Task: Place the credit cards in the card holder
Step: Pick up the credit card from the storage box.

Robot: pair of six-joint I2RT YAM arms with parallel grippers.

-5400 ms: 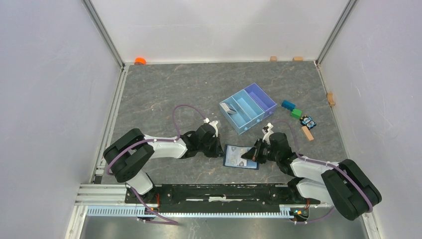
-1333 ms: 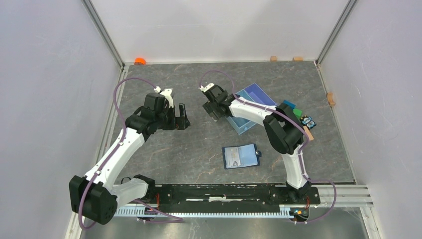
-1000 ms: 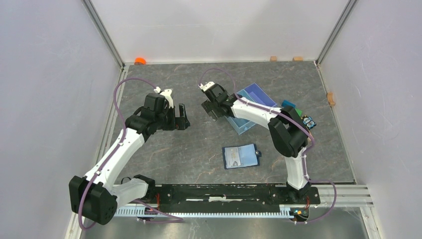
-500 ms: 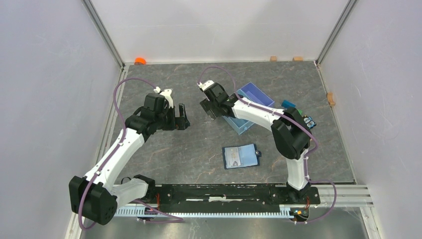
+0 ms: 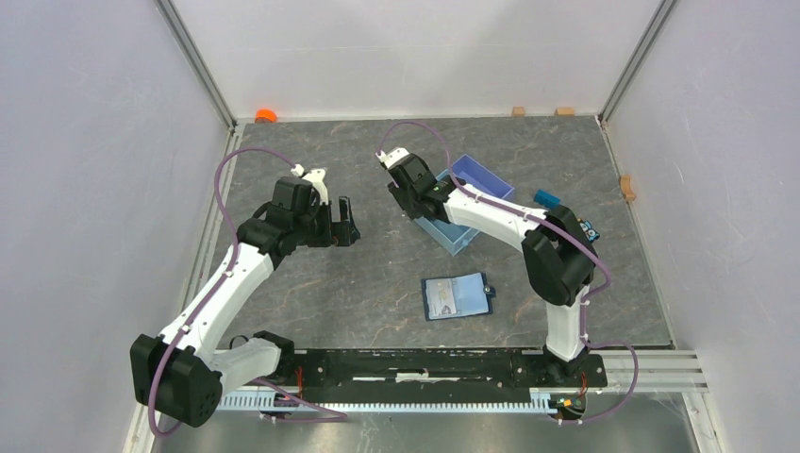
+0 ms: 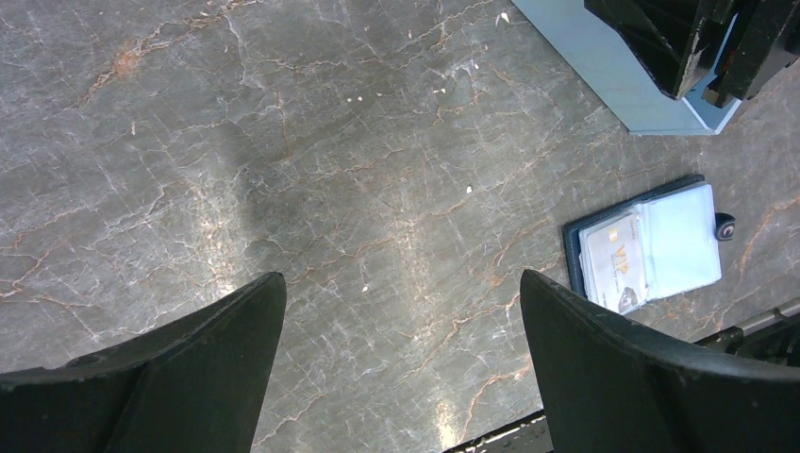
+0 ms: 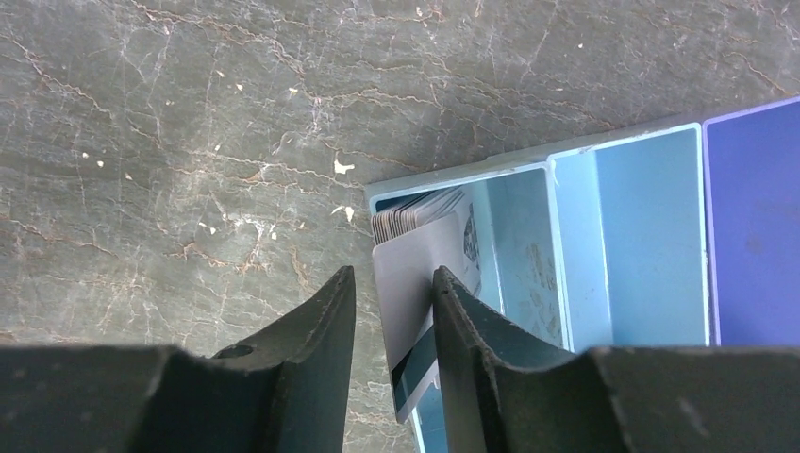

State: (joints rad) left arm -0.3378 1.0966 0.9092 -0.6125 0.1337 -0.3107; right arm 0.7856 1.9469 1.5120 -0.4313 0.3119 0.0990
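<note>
The right gripper is down at the tray, in the upper middle of the top view. Its jaws are narrow, with one credit card standing between them. I cannot tell if they squeeze it yet. There looks to be a thin gap on one side. More credit cards lean in a stack in the same end box of the tray, right behind that card.

The left gripper is wide and holds nothing. It hangs over the bare counter, to the left of the tray.

The card holder lies open on the counter, lower in the frame and well apart from the tray. One card already sits in it.

What could go wrong? The card is thin and smooth, so a weak pinch could let it slip back. The jaws could catch a second card from the stack. A finger could hook the tray wall and drag the light tray along.
</note>
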